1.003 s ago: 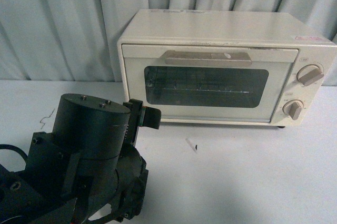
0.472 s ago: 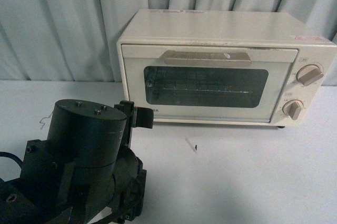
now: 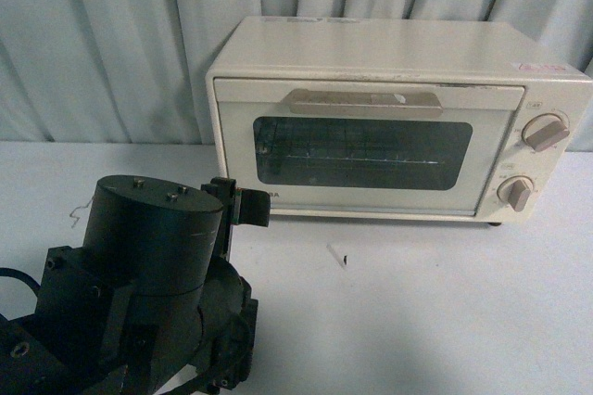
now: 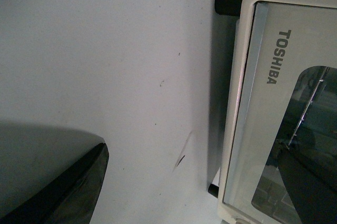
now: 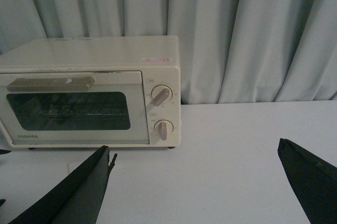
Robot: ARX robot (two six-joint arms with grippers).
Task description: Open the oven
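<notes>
The closed oven (image 3: 398, 117) stands far on the table (image 3: 445, 302), its bar handle (image 3: 364, 103) running left-right along the door's top, above and right of the spread left gripper (image 4: 192, 153) beside the door's lower left corner; the right gripper (image 5: 194, 145), also spread, hangs farther back.

Oven (image 4: 263, 103) front: TOSHIBA lettering beside glass window (image 4: 310, 129), wire rack (image 4: 308, 105) inside. Black foot (image 4: 229, 0) on white counter (image 4: 105, 66). Left gripper (image 4: 192, 153) jaws wide apart, one overlapping window. Small scrap (image 4: 181, 156) between them.
</notes>
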